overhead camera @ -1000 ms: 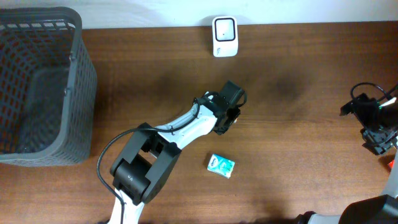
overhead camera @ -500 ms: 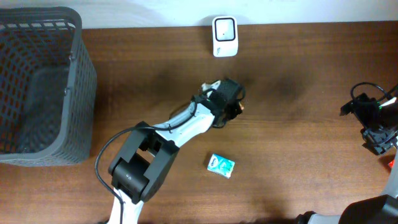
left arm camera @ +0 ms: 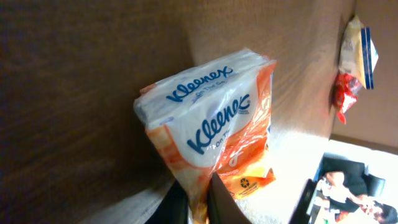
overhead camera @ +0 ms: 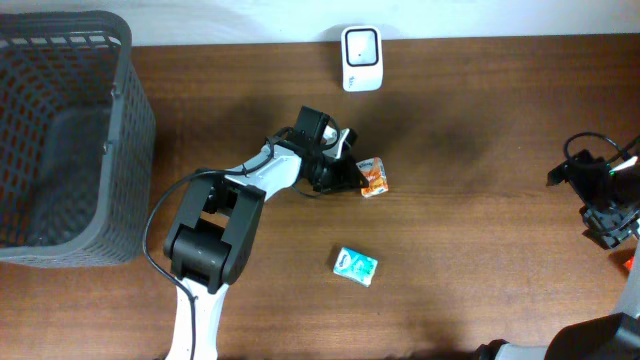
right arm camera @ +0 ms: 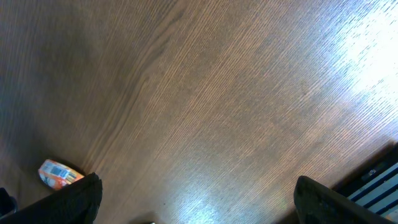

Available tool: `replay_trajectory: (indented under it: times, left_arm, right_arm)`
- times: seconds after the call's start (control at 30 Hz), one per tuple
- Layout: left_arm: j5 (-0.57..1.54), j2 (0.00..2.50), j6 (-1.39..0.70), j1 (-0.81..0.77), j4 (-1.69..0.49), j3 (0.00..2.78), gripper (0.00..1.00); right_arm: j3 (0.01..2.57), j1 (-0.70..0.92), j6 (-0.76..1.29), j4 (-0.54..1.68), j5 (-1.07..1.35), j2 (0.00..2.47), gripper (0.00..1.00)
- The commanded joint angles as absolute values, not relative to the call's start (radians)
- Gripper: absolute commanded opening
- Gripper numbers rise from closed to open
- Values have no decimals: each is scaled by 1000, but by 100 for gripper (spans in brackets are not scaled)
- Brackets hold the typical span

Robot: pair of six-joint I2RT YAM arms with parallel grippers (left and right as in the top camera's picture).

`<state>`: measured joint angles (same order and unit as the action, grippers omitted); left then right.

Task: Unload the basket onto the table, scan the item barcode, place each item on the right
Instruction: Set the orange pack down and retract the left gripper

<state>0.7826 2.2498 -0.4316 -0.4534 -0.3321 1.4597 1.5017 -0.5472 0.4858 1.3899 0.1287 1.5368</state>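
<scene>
It looks like a robot lab arranged as a shop checkout: a wooden tabletop (overhead camera: pixel 480 230) with a white barcode scanner (overhead camera: pixel 361 59) at its far edge, a grey mesh basket (overhead camera: pixel 135 150) at its left edge, and small packed goods, a Kleenex pack (overhead camera: pixel 373 176) and a teal packet (overhead camera: pixel 355 265).

The left gripper (left arm camera: pixel 198 198) is pinching the lower edge of a Kleenex tissue pack (left arm camera: pixel 214 124) between its two dark fingers (left arm camera: pixel 221 200) at 6 o'clock. The pack, white and orange with blue lettering, is filling the middle and leaning toward 1 o'clock, its recycling mark showing near the grip. Behind it the brown wooden table (left arm camera: pixel 81 93) is lying in shadow at 9 o'clock and catching bright light toward 3 o'clock. A small crinkled packet (left arm camera: pixel 354 62) in yellow, blue and red is sitting at 2 o'clock, well apart from the pack.
</scene>
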Motion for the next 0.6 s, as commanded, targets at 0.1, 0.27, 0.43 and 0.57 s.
replay_trajectory:
  times: [0.1, 0.27, 0.43, 0.57]
  left_arm:
    - [815, 2257, -375, -419, -393, 1489, 45]
    - [610, 2229, -306, -383, -687, 1630, 51]
    - [408, 2176, -154, -375, -963, 1793, 71]
    - [310, 2125, -155, -374, -1041, 1852, 91]
  right_arm:
    - [1520, -550, 479, 1390, 120, 1538, 98]
    - [1520, -550, 479, 1390, 120, 1538, 98]
    - [1520, -550, 479, 1390, 120, 1538, 98]
    - [1520, -550, 479, 1367, 119, 1538, 98]
